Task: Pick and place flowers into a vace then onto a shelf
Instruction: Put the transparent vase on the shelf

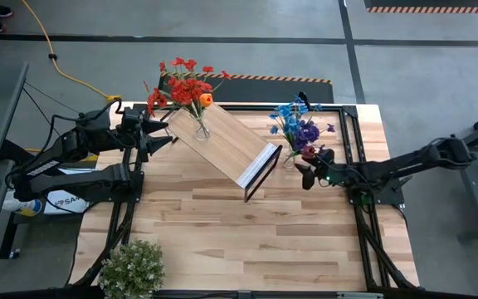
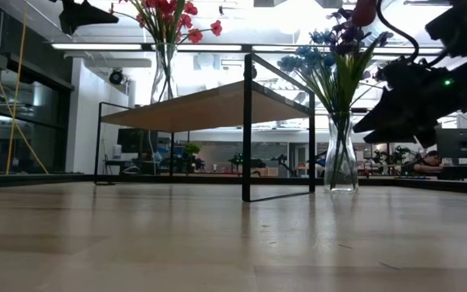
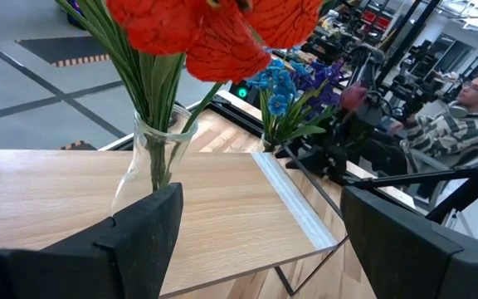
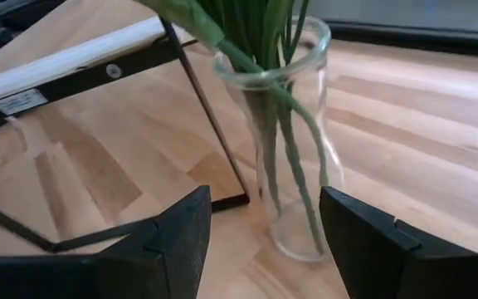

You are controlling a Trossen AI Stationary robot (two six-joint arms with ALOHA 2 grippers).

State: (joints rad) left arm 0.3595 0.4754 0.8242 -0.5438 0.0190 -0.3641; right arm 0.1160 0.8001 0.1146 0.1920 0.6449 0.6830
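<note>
The light-wood shelf point(image 1: 226, 149) stands slantwise on its black frame mid-table. A clear glass vase point(image 1: 200, 129) holding red and orange flowers point(image 1: 185, 83) stands on the board's far-left part. A second glass vase point(image 4: 285, 141) with blue and purple flowers point(image 1: 295, 120) rests by its base on the table beside the shelf's right end. My left gripper point(image 1: 166, 133) is open, just left of the shelf and level with the red vase point(image 3: 152, 162). My right gripper point(image 1: 305, 173) is open on the near-right side of the blue vase point(image 2: 340, 154), fingers short of its glass.
A bushy pale green plant point(image 1: 131, 267) sits at the table's near-left corner. Black frame rails point(image 1: 351, 137) run along the table's right and far edges. A seated person point(image 3: 463, 108) shows beyond the table. Bare tabletop point(image 1: 222, 237) lies near of the shelf.
</note>
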